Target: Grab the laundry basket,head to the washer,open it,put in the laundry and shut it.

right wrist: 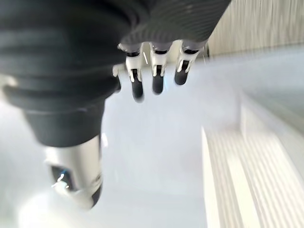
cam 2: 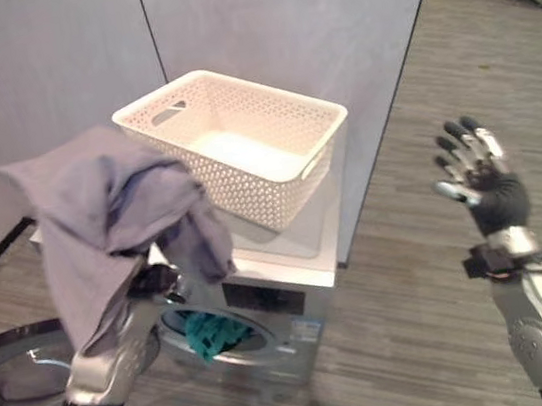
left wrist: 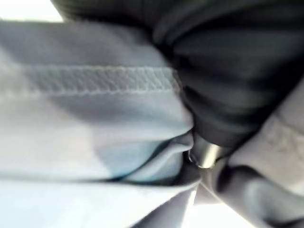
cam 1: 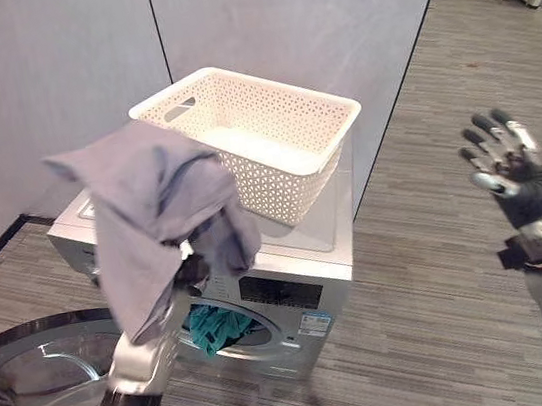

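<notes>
Draped over the raised left hand [cam 1: 188, 271]: soft, crumpled grey cloth [cam 1: 147, 220], stitched hem plain in the left wrist view; fingers buried, grip unreadable. Behind, perched on the silver washer [cam 1: 293, 286]: white perforated plastic laundry basket [cam 1: 254, 137]. Door [cam 1: 41, 362] swung open, teal laundry [cam 1: 213, 327] inside. Held apart, right hand [cam 2: 478, 179], fingers spread, holding nothing.

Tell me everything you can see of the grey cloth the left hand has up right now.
The grey cloth garment is soft, plain and crumpled, with a stitched hem showing in the left wrist view. It hangs in folds, draped over the left hand, which is largely hidden beneath it. It is held up in front of the white perforated plastic laundry basket, above the silver washer's open drum.
</notes>
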